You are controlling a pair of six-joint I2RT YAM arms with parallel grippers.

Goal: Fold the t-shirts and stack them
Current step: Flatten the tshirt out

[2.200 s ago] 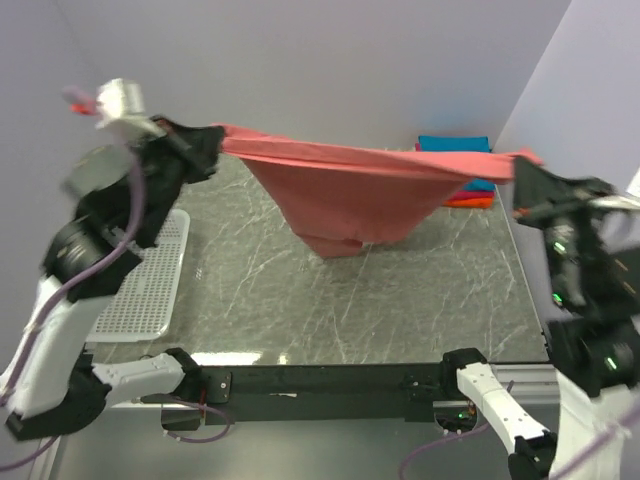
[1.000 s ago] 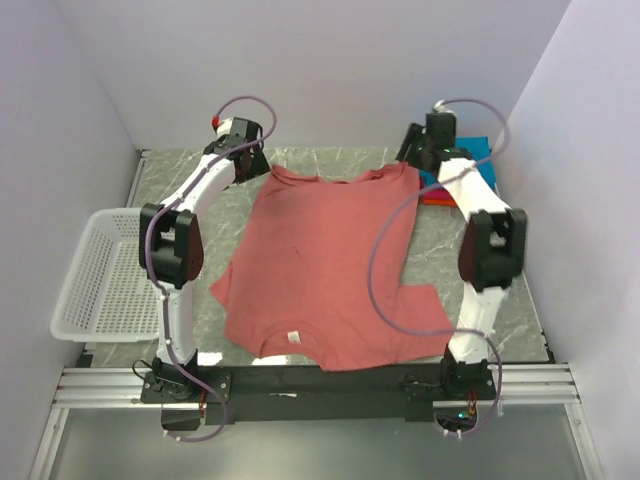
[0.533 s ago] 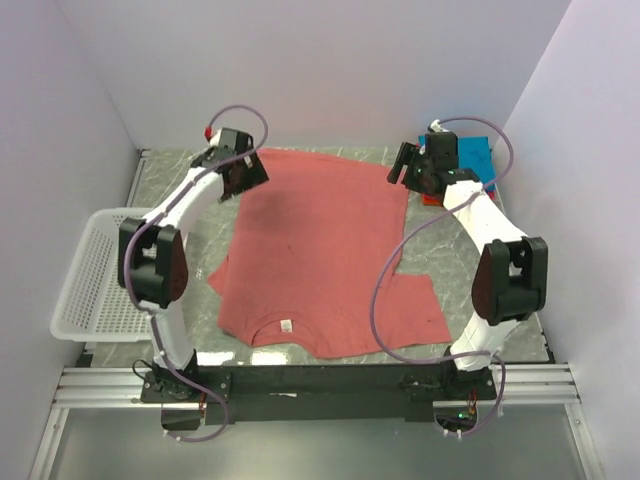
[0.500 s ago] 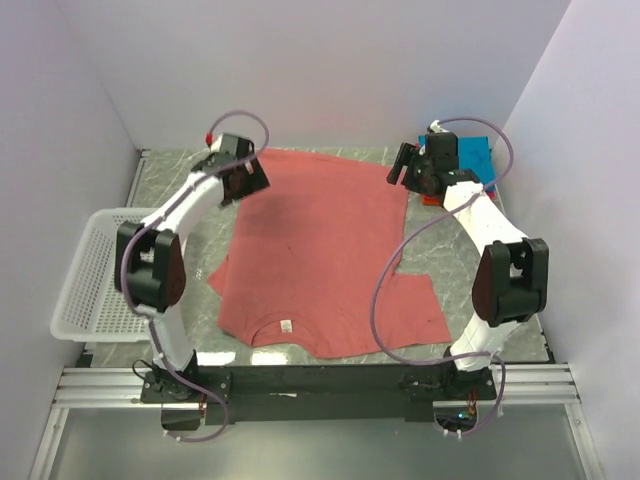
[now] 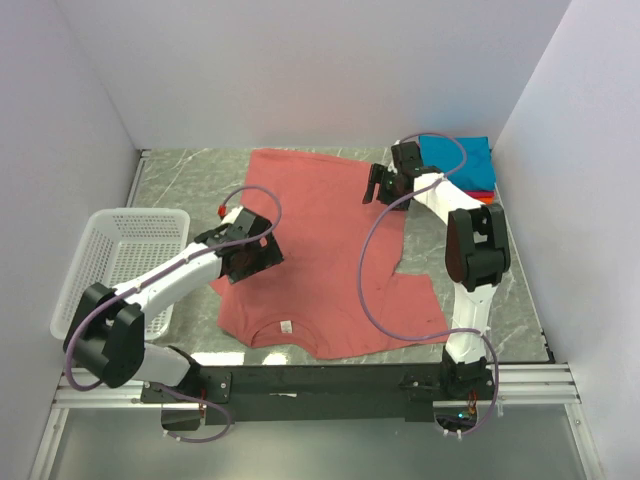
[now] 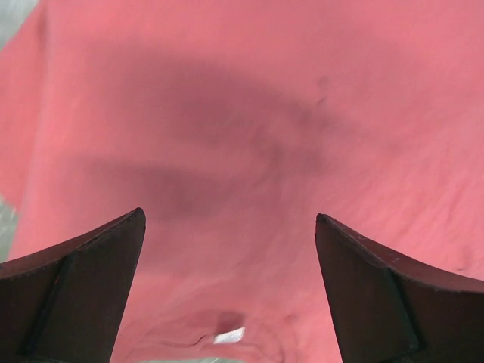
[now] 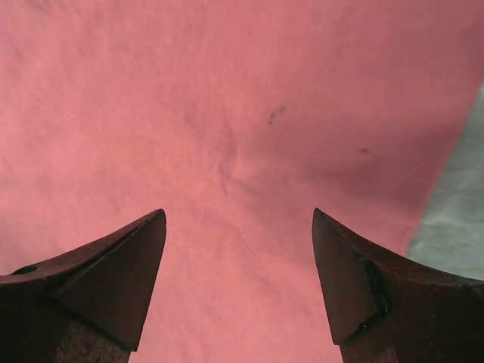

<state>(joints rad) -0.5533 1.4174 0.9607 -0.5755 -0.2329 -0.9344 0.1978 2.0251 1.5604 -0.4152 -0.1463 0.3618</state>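
Lying flat mid-frame on the table (image 5: 195, 185), the salmon t-shirt (image 5: 320, 250) points its collar downward. Left pincer (image 6: 228, 217) and right pincer (image 7: 238, 213) hover wide, empty. Best grip one side's edge at two corners, folding evenly inward.

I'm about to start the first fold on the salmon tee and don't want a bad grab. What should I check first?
1. Salmon shirt spread on the table, collar at the near edge: ok.
2. Left gripper open and empty, over the shirt's left side: ok.
3. Right gripper open and empty, over the shirt's far right part: ok.
4. Right sleeve lying flat: ok.
5. Left sleeve lying flat: cannot tell, it is partly under the left gripper.
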